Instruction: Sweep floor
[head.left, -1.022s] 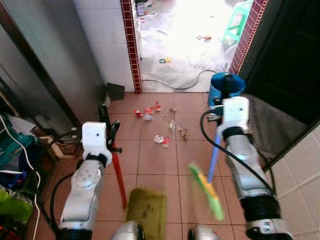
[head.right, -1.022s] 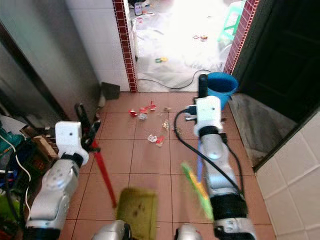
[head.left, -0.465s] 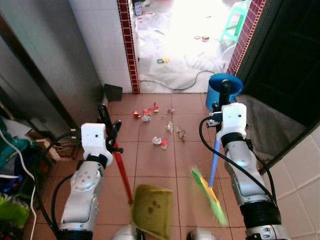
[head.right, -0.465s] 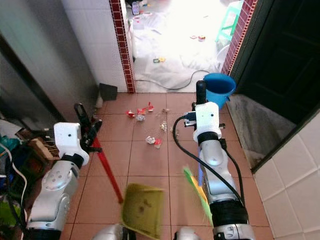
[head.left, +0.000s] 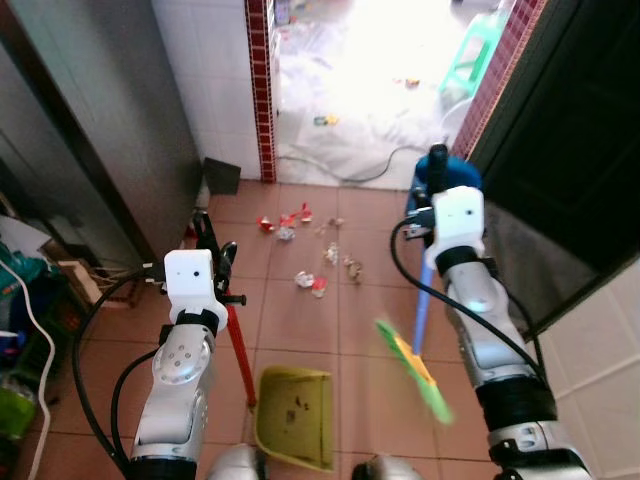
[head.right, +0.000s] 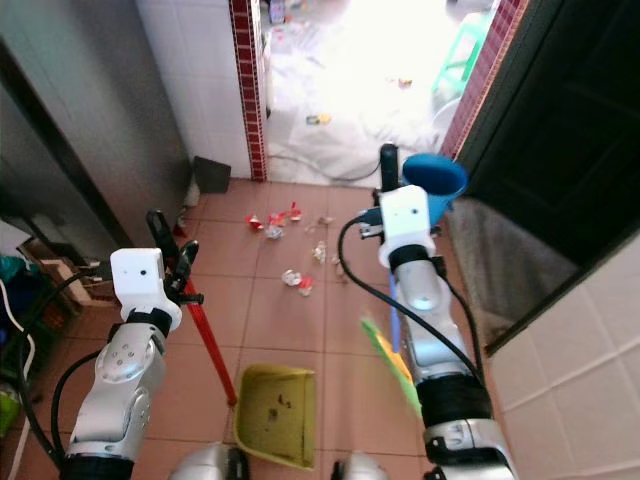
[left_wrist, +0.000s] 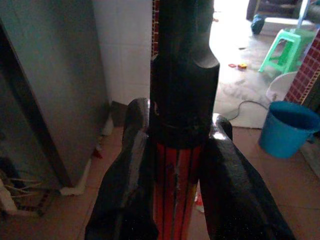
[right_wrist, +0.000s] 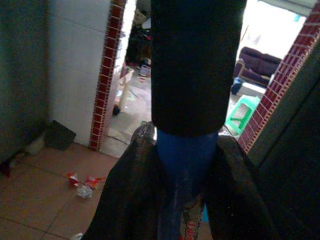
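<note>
From the head, the left gripper (head.left: 213, 245) is raised at chest height, clamped on the red handle (head.left: 241, 355) of the yellow dustpan (head.left: 296, 415), which is held at much the same tilt as before. The right gripper (head.left: 437, 170) grips the blue broom (head.left: 422, 310), its green bristles (head.left: 412, 368) just right of the pan. Litter (head.left: 310, 280) lies ahead.

Left wrist: both fingers (left_wrist: 125, 195) squeeze the red handle.

Right wrist: fingers (right_wrist: 127, 195) pinch the blue pole.
</note>
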